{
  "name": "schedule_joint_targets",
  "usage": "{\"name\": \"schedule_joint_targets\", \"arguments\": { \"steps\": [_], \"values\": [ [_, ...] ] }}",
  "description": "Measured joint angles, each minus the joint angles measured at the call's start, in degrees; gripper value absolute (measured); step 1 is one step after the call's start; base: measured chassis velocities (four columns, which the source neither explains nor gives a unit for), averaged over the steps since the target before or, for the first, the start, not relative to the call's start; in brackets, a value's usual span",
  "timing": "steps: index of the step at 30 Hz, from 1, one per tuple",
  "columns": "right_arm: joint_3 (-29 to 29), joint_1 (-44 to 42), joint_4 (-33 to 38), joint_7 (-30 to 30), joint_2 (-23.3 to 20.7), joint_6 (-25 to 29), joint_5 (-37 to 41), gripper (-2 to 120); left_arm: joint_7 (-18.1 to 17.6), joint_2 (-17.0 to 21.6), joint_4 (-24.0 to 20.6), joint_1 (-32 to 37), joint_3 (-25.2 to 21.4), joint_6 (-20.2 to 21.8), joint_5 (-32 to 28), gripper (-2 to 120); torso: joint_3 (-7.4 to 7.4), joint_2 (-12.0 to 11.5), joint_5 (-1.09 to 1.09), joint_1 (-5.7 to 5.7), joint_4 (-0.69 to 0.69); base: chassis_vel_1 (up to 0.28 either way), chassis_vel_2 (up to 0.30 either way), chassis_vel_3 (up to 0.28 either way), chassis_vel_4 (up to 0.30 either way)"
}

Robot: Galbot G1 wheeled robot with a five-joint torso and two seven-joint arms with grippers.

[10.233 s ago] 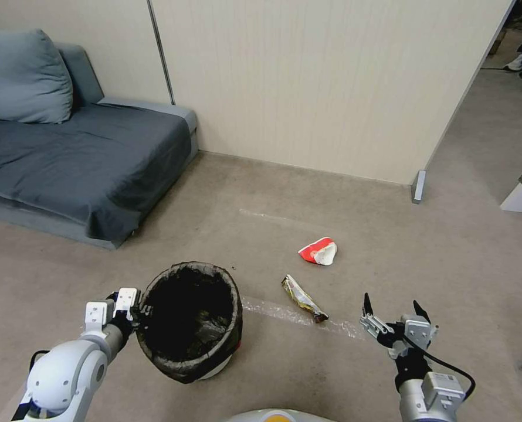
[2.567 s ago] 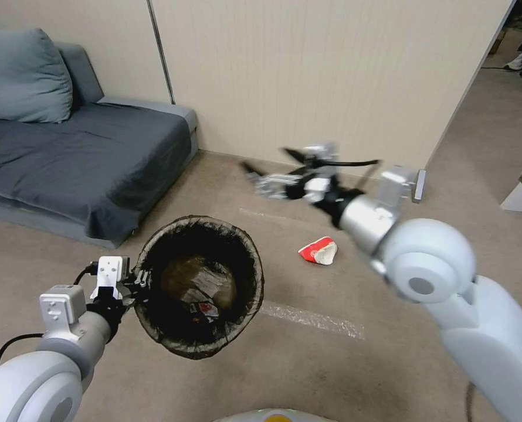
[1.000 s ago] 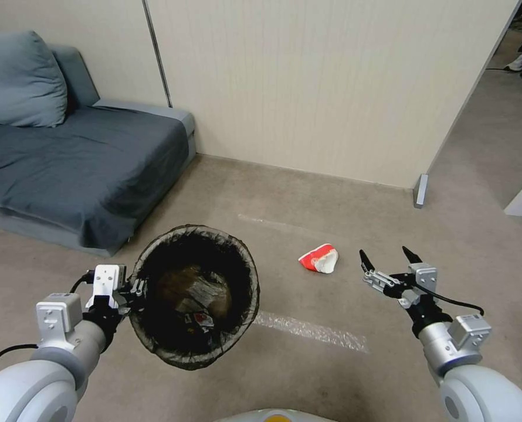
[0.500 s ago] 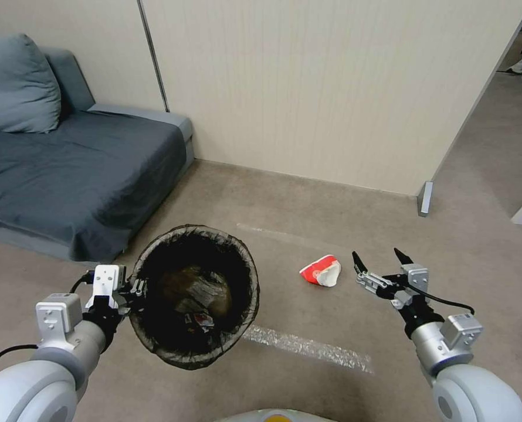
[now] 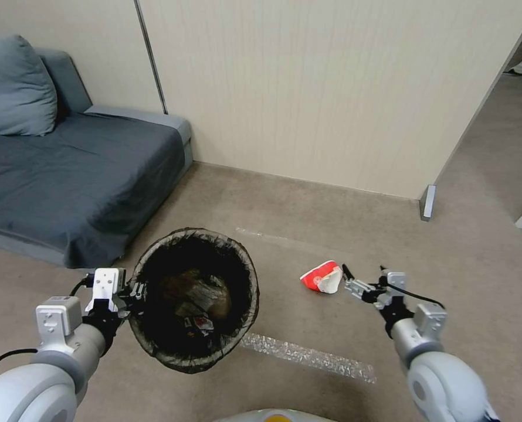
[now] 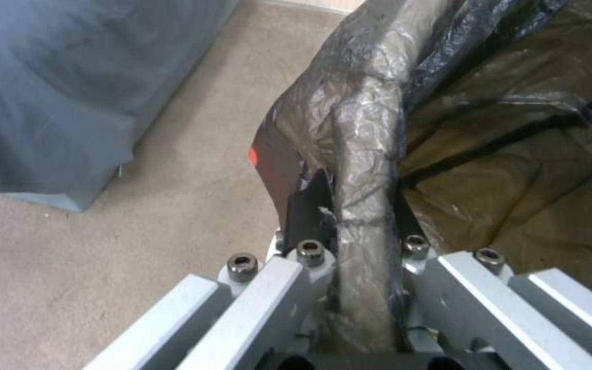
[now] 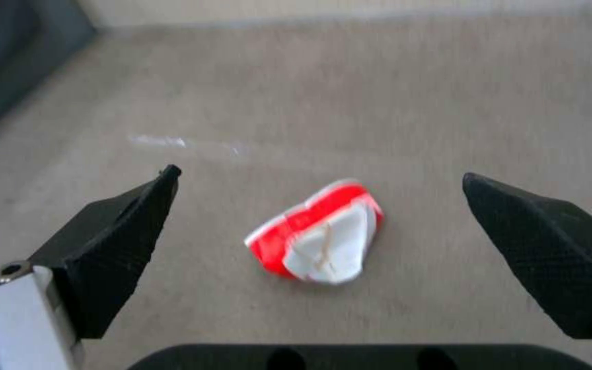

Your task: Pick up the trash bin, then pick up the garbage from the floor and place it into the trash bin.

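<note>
My left gripper is shut on the rim of the trash bin and holds it off the floor; its pads clamp the dark liner-wrapped rim from both sides, as my left gripper shows up close. Several pieces of garbage lie inside the bin. A crumpled red-and-white wrapper lies on the carpet. My right gripper hovers low just right of it, open. The wrapper sits between and beyond the spread fingertips of the right gripper.
A grey sofa with a pillow stands at the left. A beige panel wall runs behind, ending at a metal post foot. A strip of clear tape lies on the carpet.
The yellow packet on the floor ten seconds ago is gone and the bin is lifted. In the last second my right gripper dropped and closed in on the red-and-white wrapper; the camera shifted slightly.
</note>
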Motion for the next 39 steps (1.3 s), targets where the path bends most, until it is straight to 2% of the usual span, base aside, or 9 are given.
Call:
{"name": "schedule_joint_targets", "arguments": {
  "steps": [8,9,15,17,19,25,39],
  "values": [
    [-2.3,7.7,-9.9,4.1,1.7,-3.6,6.0,100,0.0,0.4,0.0,0.2,-0.2,0.0,-0.1,1,0.00,0.0,-0.01,0.00,-0.01,0.000,0.000,0.000,0.000],
    [-3.2,9.8,-13.1,4.7,2.2,-3.9,6.8,100,0.0,0.5,0.0,0.5,-0.3,0.0,-0.1,1,0.00,0.0,-0.02,0.00,0.00,0.000,0.000,0.000,0.000],
    [-5.0,15.0,-20.6,5.9,3.1,-3.9,7.5,100,0.0,0.5,0.0,0.8,-0.3,0.0,-0.1,1,0.00,0.0,-0.03,0.00,0.00,0.000,0.000,0.000,0.000],
    [-6.0,19.5,-26.4,7.6,4.2,-3.8,8.2,100,0.1,0.6,0.0,0.9,-0.2,0.0,-0.1,1,0.00,0.0,-0.02,0.00,0.01,0.000,0.000,0.000,0.000],
    [-6.1,20.4,-27.5,7.9,4.4,-3.7,8.3,100,0.1,0.6,0.0,0.9,-0.2,0.0,-0.1,1,0.00,0.0,-0.02,0.00,0.01,0.000,0.000,0.000,0.000],
    [-7.1,26.6,-36.4,13.6,6.3,-3.2,8.5,100,0.3,1.0,0.0,0.9,0.1,0.0,-0.1,1,0.00,0.0,-0.02,0.00,0.00,0.000,0.000,0.000,0.000],
    [-7.8,33.1,-49.7,13.1,11.1,-0.9,6.6,100,0.7,0.9,0.0,1.1,0.3,0.0,0.1,1,0.00,0.0,-0.02,0.00,0.00,0.000,0.000,0.000,0.000]
  ]
}}
